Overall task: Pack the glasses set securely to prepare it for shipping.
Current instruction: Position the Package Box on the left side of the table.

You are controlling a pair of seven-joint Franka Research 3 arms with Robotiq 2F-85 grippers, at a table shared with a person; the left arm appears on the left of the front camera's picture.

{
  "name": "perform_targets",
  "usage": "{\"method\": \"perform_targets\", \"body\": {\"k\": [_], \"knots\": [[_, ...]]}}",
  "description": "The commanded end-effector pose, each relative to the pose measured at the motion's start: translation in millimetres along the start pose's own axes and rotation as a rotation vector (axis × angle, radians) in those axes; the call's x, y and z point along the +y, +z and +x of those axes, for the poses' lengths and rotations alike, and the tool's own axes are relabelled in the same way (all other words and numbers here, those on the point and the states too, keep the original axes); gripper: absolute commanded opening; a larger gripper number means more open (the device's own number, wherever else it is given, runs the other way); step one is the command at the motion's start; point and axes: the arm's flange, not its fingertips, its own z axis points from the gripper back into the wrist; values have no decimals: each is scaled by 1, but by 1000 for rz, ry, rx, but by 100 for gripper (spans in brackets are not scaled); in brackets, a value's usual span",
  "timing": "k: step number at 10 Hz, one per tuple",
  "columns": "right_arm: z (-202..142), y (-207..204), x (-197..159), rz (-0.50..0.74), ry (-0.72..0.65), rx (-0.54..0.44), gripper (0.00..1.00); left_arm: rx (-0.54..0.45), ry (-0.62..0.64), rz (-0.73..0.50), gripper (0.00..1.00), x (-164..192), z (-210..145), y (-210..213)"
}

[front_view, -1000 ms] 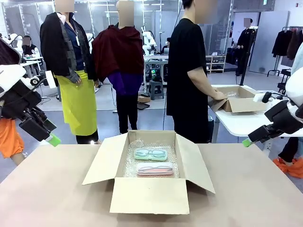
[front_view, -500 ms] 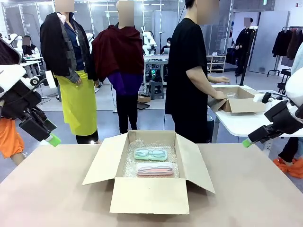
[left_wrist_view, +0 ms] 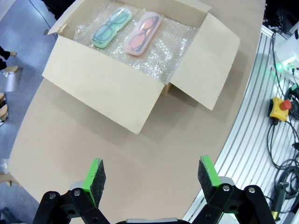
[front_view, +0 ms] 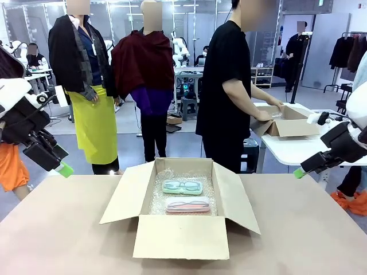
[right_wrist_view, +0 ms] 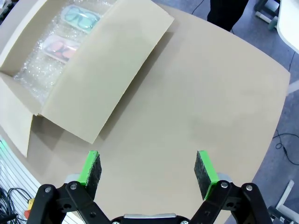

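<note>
Though the mint case (front_view: pixel 182 186) and pink case (front_view: pixel 187 204) lie in the box (front_view: pixel 180 236), its flaps (front_view: pixel 125 197) stand open; left tool (left_wrist_view: pixel 151 175) and right tool (right_wrist_view: pixel 148 168) gape wide, empty.

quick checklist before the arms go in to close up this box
1. Both cases in the cardboard box: ok; the mint green case and pale pink case lie side by side on bubble wrap.
2. Padding over the cases: not ok; their tops are bare.
3. Flaps shut: not ok; all four stand open.
4. Left end effector open and empty: ok.
5. Right end effector open and empty: ok.
6. Person clear of the box: ok; both hands are on another box at a far table.
</note>
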Motion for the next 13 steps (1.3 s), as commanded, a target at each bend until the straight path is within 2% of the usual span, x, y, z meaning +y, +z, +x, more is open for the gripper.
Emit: {"method": "perform_targets", "body": {"k": [1,13], "knots": [[0,1,1,-4,1,-3,100,-6,-17,-16,100,1,-2,2],[0,1,1,-4,1,-3,100,-6,-17,-16,100,1,-2,2]]}}
